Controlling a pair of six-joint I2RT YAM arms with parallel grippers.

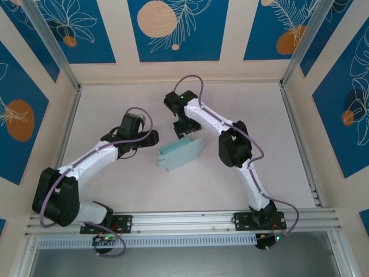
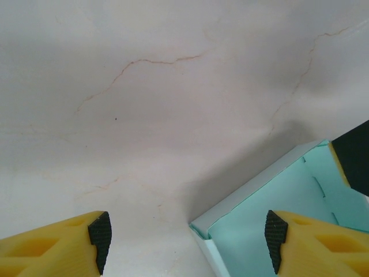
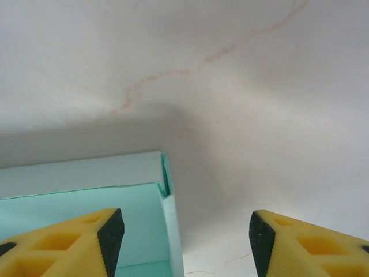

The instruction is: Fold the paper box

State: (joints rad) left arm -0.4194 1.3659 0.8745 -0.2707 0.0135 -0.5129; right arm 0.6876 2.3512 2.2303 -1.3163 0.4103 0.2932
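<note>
1 paper box lay near the middle of the table, between the 2 arms. It was a shallow tray of pale blue-green card with its walls folded up and its open side facing upward. Seen from the left wrist, its inside showed a flat card floor marked by a few short creases or slits, with a white outer wall running along the near edge.

The left gripper was spread wide and held nothing. 1 of its 2 fingers hung over the box's floor near a corner, and the other sat over bare table; whether either touched the card could not be told.

The right gripper was also parted and gripped nothing. It hovered at a corner of the box, 1 finger above the box's inside and 1 outside, with the end wall standing between them and apart from both pads.
</note>
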